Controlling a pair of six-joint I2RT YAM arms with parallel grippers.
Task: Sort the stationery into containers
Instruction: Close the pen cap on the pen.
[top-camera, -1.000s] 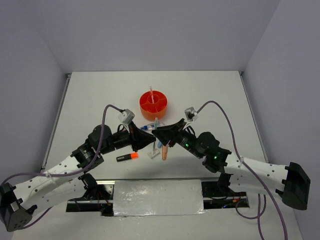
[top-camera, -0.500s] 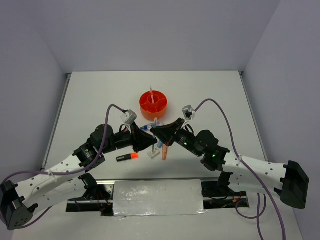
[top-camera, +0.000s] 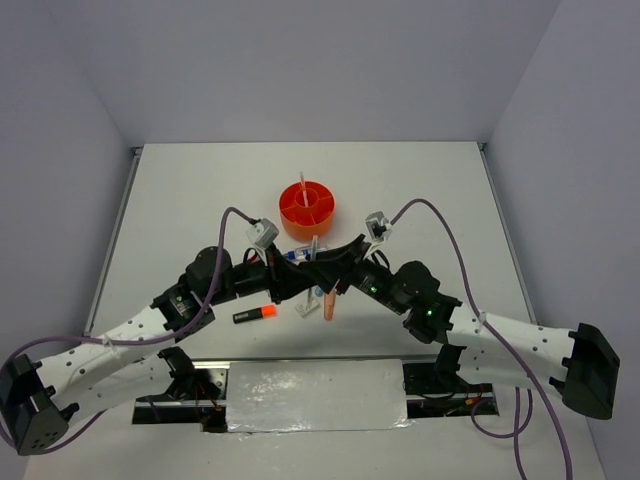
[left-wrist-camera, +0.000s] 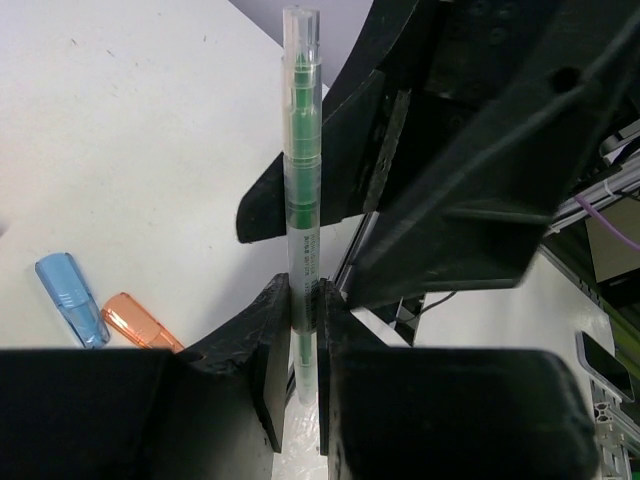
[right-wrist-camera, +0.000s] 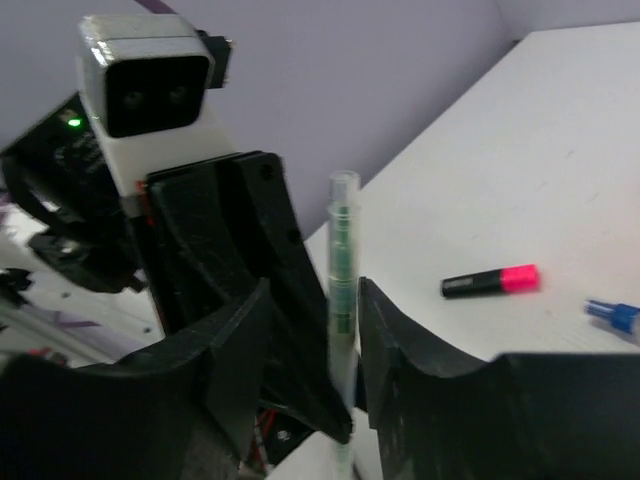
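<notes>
A thin clear pen with a green core (left-wrist-camera: 300, 190) stands upright, and my left gripper (left-wrist-camera: 303, 300) is shut on its lower end. My right gripper (right-wrist-camera: 313, 300) is open around the same pen (right-wrist-camera: 341, 262), which lies close to its right finger. From above, both grippers (top-camera: 300, 276) (top-camera: 326, 264) meet just in front of the orange tub (top-camera: 307, 206), which has a thin pen standing in it. An orange-capped black highlighter (top-camera: 255, 315), a white eraser (top-camera: 305, 308) and a salmon piece (top-camera: 329, 304) lie on the table below them.
A pink-capped black highlighter (right-wrist-camera: 490, 281) and a blue-clear marker (right-wrist-camera: 612, 313) lie on the white table beyond the right fingers. A blue piece (left-wrist-camera: 70, 298) and a salmon one (left-wrist-camera: 140, 322) lie left of the left fingers. Grey walls surround the table.
The left gripper has barely moved, and the two grippers now overlap around the pen. The items on the table have not moved.
</notes>
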